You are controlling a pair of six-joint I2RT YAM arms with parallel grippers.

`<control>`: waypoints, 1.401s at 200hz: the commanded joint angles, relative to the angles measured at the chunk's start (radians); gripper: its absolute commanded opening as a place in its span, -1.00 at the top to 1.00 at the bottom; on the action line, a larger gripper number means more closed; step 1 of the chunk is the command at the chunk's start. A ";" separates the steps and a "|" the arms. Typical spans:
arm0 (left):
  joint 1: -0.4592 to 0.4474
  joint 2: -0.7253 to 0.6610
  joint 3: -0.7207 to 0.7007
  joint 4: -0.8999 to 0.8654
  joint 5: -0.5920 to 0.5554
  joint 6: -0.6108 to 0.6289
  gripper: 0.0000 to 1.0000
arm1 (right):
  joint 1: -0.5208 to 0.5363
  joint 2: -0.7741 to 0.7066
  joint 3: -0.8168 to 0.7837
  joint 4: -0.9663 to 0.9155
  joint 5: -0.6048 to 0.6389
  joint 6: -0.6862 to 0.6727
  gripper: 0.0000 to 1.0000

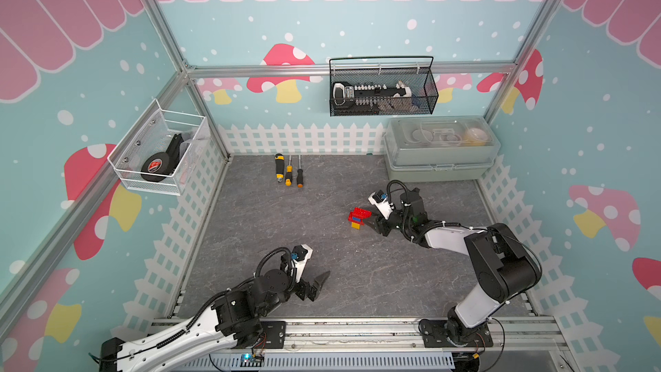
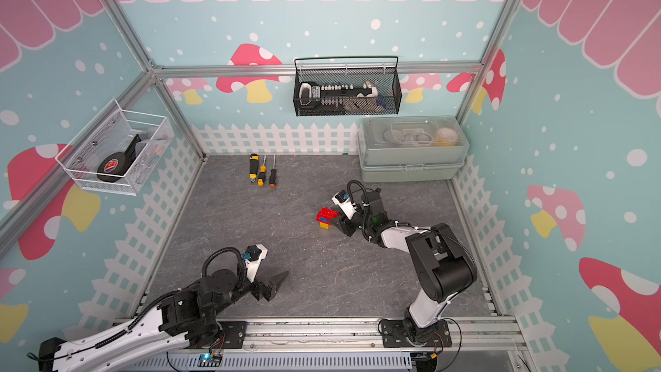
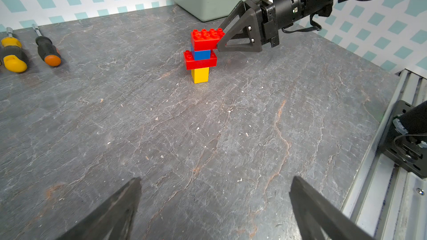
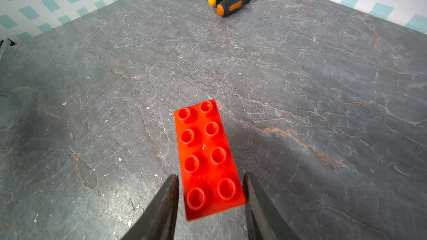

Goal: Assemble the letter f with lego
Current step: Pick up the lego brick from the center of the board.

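I see right gripper [image 4: 210,175] straddling top red brick [image 4: 203,148] of the letter f [image 3: 201,61]; can't tell if clamped; left gripper [image 3: 217,178] well apart from it, jaws wide.

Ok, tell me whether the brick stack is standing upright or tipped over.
Upright: the brick stack stands on its yellow brick, red bar topmost.

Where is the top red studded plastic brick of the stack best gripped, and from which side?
Likely across the top red studded plastic brick's long flat walls, at its overhanging end, level from the right arm's side; studs cover its top.
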 commanded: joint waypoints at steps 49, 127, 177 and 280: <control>-0.007 0.000 0.004 0.011 -0.017 0.007 -0.98 | -0.006 0.008 0.031 -0.023 -0.040 -0.006 0.27; -0.006 0.004 0.005 0.013 -0.015 0.008 -0.98 | -0.006 -0.034 0.055 -0.099 -0.053 -0.025 0.27; -0.008 0.005 0.004 0.012 -0.014 0.008 -0.98 | -0.008 -0.028 0.073 -0.117 -0.063 -0.008 0.27; -0.007 -0.001 0.004 0.013 -0.013 0.008 -0.98 | -0.034 -0.021 0.082 -0.057 -0.154 0.125 0.27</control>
